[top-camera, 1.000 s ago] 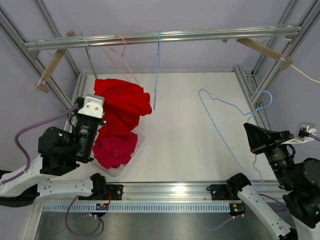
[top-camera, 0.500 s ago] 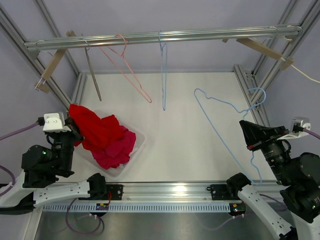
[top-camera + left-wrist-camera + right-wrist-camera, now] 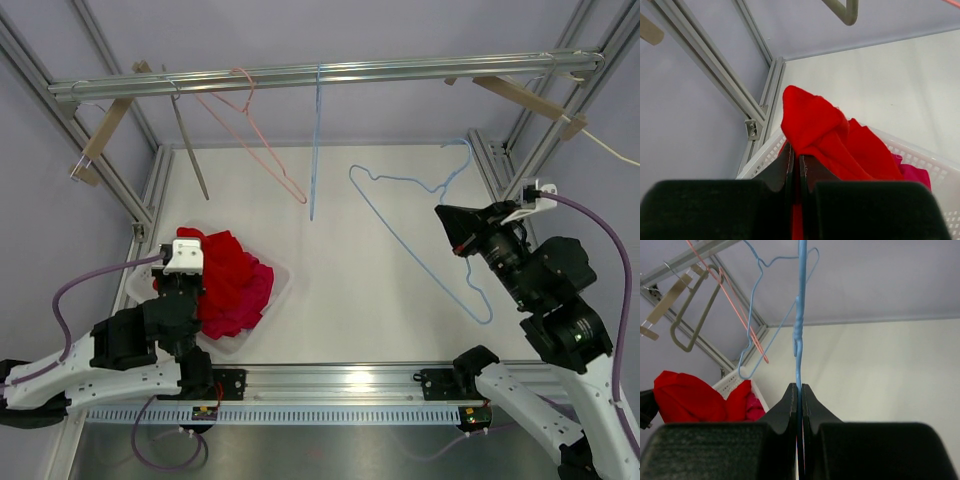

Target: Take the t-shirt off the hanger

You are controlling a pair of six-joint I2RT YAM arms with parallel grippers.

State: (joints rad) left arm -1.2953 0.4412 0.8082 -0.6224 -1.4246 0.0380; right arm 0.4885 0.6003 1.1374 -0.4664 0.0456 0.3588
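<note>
Only close-up, left tool (image 3: 794, 161) apparently pinching t-shirt (image 3: 812, 122)

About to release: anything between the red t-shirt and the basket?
Yes, pink clothing. The red t-shirt, pinched in the left gripper, rests in the white basket on pink clothing; the blue hanger is apart, in the right gripper.

Left claw (image 3: 795, 156) pinched shut, arm low; right claw (image 3: 799, 390) pinched shut, arm apparently high.

Open room over tabletop (image 3: 350, 300), hangers (image 3: 314, 150) crowd rail (image 3: 400, 70)
</note>
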